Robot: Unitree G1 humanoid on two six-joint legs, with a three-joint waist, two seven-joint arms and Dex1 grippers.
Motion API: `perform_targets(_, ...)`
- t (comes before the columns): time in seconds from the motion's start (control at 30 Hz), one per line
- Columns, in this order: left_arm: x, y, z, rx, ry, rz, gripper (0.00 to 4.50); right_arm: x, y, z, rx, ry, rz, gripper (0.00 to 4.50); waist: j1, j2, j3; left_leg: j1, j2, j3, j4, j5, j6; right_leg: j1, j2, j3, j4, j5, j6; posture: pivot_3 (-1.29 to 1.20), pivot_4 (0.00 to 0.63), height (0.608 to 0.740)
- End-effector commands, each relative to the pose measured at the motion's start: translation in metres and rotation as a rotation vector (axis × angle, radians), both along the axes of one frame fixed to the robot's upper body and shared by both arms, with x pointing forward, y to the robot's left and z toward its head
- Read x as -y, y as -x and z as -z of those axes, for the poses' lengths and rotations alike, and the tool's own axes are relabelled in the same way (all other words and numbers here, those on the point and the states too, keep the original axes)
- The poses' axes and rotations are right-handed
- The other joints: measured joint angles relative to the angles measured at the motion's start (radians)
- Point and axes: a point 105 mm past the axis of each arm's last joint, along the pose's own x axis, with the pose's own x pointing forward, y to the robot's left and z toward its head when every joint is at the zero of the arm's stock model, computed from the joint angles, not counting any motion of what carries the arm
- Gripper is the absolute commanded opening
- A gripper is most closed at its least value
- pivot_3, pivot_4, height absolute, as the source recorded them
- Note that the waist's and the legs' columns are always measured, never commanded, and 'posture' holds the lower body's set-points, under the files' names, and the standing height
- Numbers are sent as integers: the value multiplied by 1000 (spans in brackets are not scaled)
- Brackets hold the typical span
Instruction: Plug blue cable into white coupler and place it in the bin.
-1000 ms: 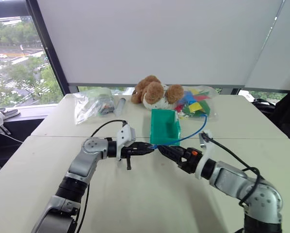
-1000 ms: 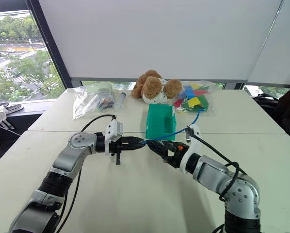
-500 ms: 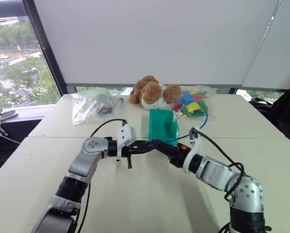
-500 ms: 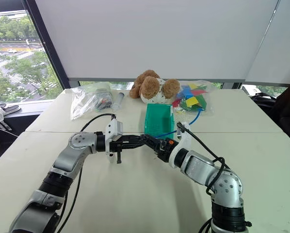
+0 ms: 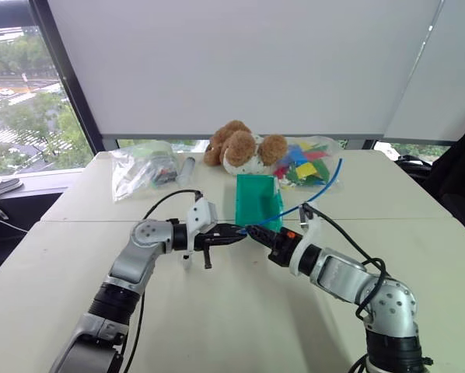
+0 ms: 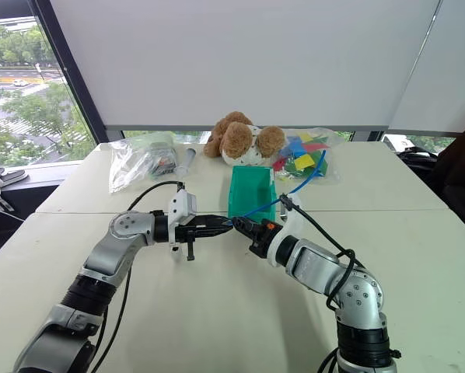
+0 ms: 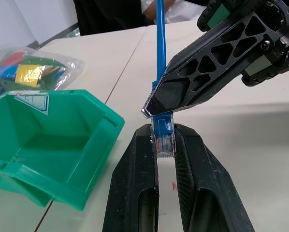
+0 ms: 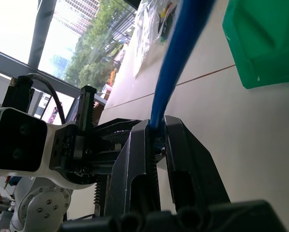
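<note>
A pale table (image 5: 240,311) with a seam running across it stands against a wall of white roller blinds (image 5: 240,70); a dark-framed window (image 5: 22,109) on the left looks out on trees and streets. At the far edge lie a brown stuffed toy (image 5: 240,148), a clear bag of coloured pieces (image 5: 310,154) and another clear bag (image 5: 143,165). The green bin (image 5: 257,200) sits on the table in front of the toy.

Above the table just in front of the bin, the two claws meet tip to tip. The left claw (image 7: 164,145) is pressed together, pinching the clear-blue plug of the blue cable (image 7: 159,43). The right claw (image 8: 156,133) is closed on the cable just behind the plug. From there the cable rises over the bin toward the coloured bag. I cannot make out the white coupler.
</note>
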Motion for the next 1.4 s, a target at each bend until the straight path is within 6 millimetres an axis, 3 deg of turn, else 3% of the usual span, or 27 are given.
perform_targets(0.03, 1, 6, -8, 22, 3, 25, 0, 0, 0, -14, 59, -7, -7, 32, 0, 0, 0, 0, 0, 0, 0, 0, 0, 0, 0, 0, 0, 0, 0, 0, 150, 740)
perform_targets(0.13, -5, 6, -7, 2, -7, 15, 0, 2, 0, -15, 69, 4, -13, 32, 0, 0, 0, 0, 0, 0, 0, 0, 0, 0, 0, 0, 0, 0, 0, 0, 150, 740)
perform_targets(0.33, -25, 4, -12, -41, -5, -37, 2847, 6, -2, -19, 100, 43, -27, 0, -1, 0, 0, 0, 0, 0, 0, 0, 0, 0, 0, 0, 0, 0, 0, 0, 150, 740)
perform_targets(0.43, -45, 4, -14, -52, -25, -85, 4408, 7, -2, -22, 121, 64, -41, 0, -3, 0, 0, 0, 0, 0, -1, 0, 0, -1, 0, 0, 0, 0, 0, 0, 150, 740)
perform_targets(0.73, -107, 2, -15, -56, -115, -235, 4466, -1, 0, -23, 197, 174, -134, 0, -1, 0, 0, 0, 1, 0, -1, 0, 0, -1, 0, 0, 0, 0, 0, 0, 150, 740)
perform_targets(0.87, -125, 2, 2, -124, -133, -273, 4466, -6, -2, -25, 223, 183, -160, 0, -1, 0, 0, 0, 0, 0, -1, 0, 0, -1, -1, 0, -1, 0, 0, 0, 150, 740)
perform_targets(1.13, -121, -3, 49, -239, -144, -234, 4466, -10, -3, -27, 259, 196, -183, 0, 2, 0, 0, 0, 0, 0, -1, 0, 0, -1, -2, 0, -1, 0, 0, 0, 150, 740)
perform_targets(1.4, -112, -16, 68, -241, -173, -185, 4466, -9, 0, -28, 276, 211, -183, 0, 1, 0, 0, -1, 0, 1, -1, 0, 0, -2, -1, 0, -1, 0, 0, 0, 150, 740)
